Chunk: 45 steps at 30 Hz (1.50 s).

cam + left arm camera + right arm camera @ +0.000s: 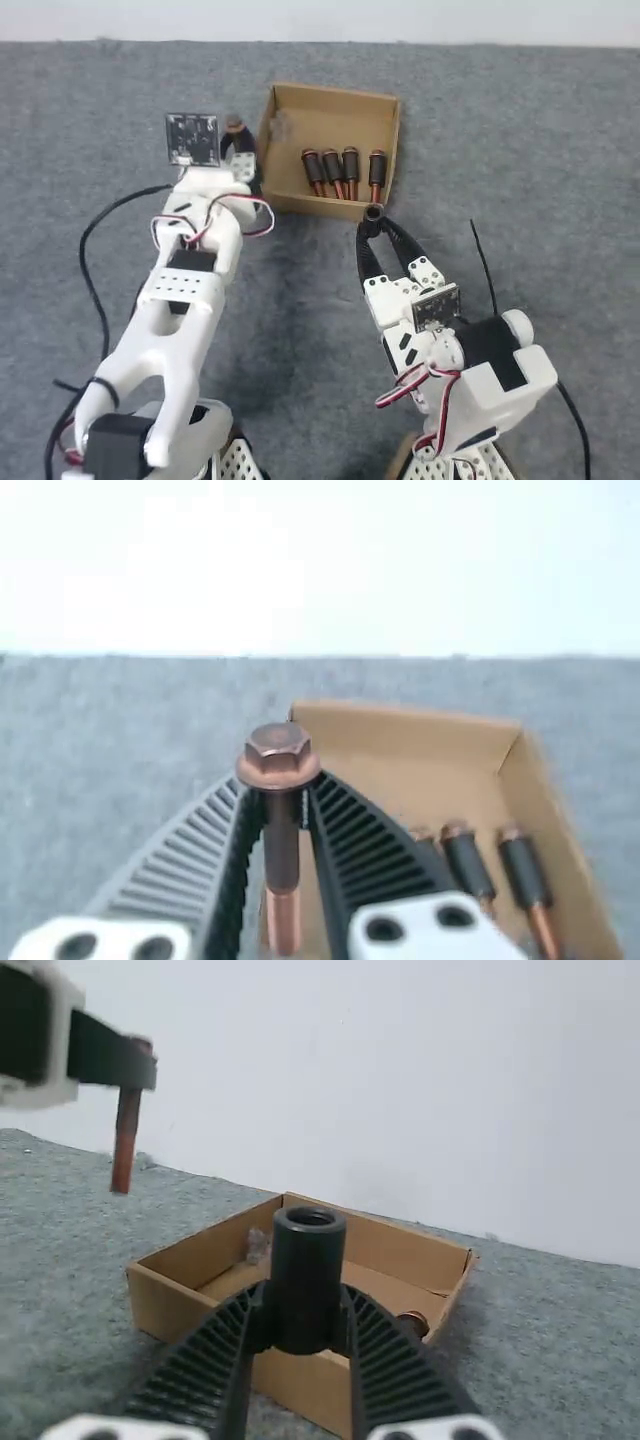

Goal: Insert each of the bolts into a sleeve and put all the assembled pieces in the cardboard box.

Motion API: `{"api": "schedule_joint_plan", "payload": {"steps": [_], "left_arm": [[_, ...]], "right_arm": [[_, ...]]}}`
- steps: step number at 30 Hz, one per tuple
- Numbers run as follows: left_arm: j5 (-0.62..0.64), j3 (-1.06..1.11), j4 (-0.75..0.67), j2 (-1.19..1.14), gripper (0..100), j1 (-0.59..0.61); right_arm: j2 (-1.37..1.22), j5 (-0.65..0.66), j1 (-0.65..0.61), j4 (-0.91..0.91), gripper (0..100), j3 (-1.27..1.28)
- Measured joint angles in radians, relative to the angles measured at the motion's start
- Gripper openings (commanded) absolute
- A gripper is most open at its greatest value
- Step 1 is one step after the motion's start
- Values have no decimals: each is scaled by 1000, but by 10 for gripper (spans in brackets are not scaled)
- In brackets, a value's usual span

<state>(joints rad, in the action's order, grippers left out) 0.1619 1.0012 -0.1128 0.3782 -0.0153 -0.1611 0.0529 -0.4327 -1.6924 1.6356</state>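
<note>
Beside cardboard box (330, 93): left claw (278, 805) clamps upright bolt (281, 865); right claw (305, 1315) clamps upright sleeve (308, 1260).

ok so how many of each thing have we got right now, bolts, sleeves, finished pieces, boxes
cardboard box: 1
assembled pieces in it: 4
loose bolt, in the left gripper: 1
loose sleeve, in the right gripper: 1
total: 7

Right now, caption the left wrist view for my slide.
Left gripper holds a copper bolt upright beside the cardboard box.
</note>
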Motion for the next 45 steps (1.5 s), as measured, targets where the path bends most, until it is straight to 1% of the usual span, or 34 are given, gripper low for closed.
{"api": "schedule_joint_plan", "payload": {"steps": [5, 9, 11, 15, 17, 19, 22, 26, 30, 33, 36, 40, 45], "left_arm": [[0, -71, 0, 21, 12, 0], [0, -74, 11, 140, 12, -46], [0, -74, 77, 218, 12, -89], [-3, -74, 259, 370, 12, -198], [-2, -74, 296, 431, 12, -249], [0, -74, 304, 479, 12, -287], [-2, -74, 307, 516, 12, -315], [0, -68, 307, 529, 12, -318], [0, -15, 307, 534, 12, -319], [5, 12, 307, 535, 12, -319], [92, 48, 284, 535, 12, -321], [209, 104, 229, 535, 12, -288], [233, 147, 221, 535, 12, -284]], "right_arm": [[0, 2, 2, 51, 7, 0], [0, 2, 0, 51, 7, 0], [0, 2, 0, 51, 7, 0], [0, 2, 0, 51, 7, 0], [0, 2, 0, 51, 7, 0], [0, 2, 0, 51, 7, 0], [0, 2, -38, 60, 7, 0], [0, 2, -48, 60, 7, 0], [0, 2, -48, 60, 7, 0], [0, 2, -83, 60, 7, 0], [0, 2, -104, 60, 7, 0], [0, 2, -120, 60, 7, 0], [0, 2, -120, 60, 7, 0]]}}
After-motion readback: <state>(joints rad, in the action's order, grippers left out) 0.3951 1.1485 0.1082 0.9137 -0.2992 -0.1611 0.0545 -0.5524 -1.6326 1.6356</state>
